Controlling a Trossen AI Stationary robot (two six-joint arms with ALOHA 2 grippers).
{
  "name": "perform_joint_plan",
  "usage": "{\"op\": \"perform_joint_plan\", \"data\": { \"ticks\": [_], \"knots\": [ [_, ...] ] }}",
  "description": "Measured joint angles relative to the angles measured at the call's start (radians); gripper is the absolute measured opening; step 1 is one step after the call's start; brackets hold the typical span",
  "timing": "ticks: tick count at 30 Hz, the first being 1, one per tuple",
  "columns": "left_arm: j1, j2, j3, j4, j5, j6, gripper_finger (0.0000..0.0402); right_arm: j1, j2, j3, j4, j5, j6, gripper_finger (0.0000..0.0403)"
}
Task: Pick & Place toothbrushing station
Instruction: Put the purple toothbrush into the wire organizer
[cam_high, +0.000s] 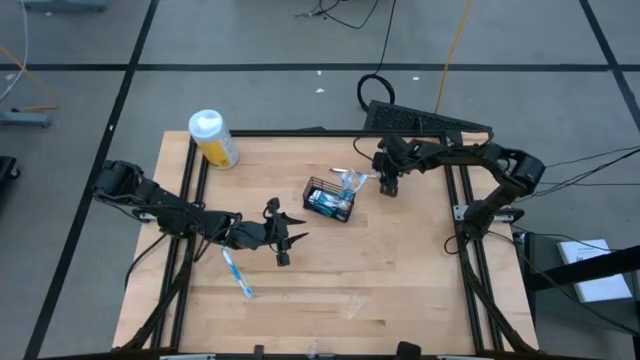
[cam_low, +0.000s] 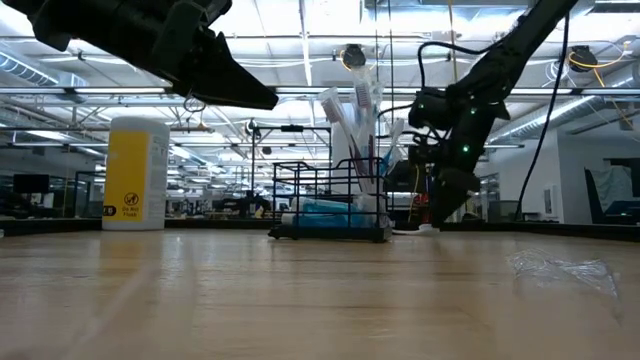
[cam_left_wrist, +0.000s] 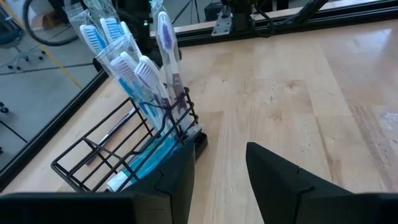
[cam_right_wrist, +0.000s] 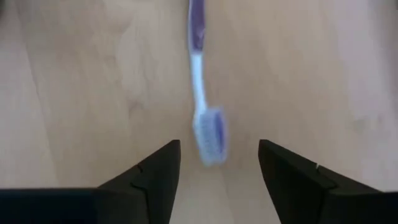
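The black wire-mesh basket (cam_high: 328, 200) (cam_low: 330, 205) (cam_left_wrist: 124, 155) stands mid-table, with teal tubes (cam_left_wrist: 146, 158) lying in it and several toothbrushes (cam_left_wrist: 134, 68) leaning upright against its end. My right gripper (cam_high: 388, 186) (cam_right_wrist: 219, 168) hovers open just right of the basket. A purple-and-white toothbrush (cam_right_wrist: 202, 93) shows past its fingers, head nearest them, untouched. My left gripper (cam_high: 288, 243) (cam_left_wrist: 221, 180) hangs open above the table, near and left of the basket, with nothing between its fingers. Another blue-and-white toothbrush (cam_high: 237, 273) lies flat on the table near it.
A yellow bottle with a white cap (cam_high: 213, 138) (cam_low: 137, 172) stands at the far left corner. A scrap of clear plastic wrap (cam_low: 560, 268) lies on the wood toward the near right. Black frame rails (cam_high: 455, 215) run along the table's sides.
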Motion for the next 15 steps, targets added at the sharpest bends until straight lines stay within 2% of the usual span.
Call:
{"op": "perform_joint_plan", "data": {
  "ticks": [10, 15],
  "knots": [
    [0.0, 0.0, 0.0, -0.002, 0.0, -0.001, 0.0152, 0.003, 0.112, 0.064, -0.025, -0.031, -0.008, 0.0198],
    [0.0, 0.0, 0.0, -0.008, 0.0, -0.004, 0.0152, 0.015, 0.106, 0.063, -0.019, -0.028, -0.004, 0.0154]
  ]
}}
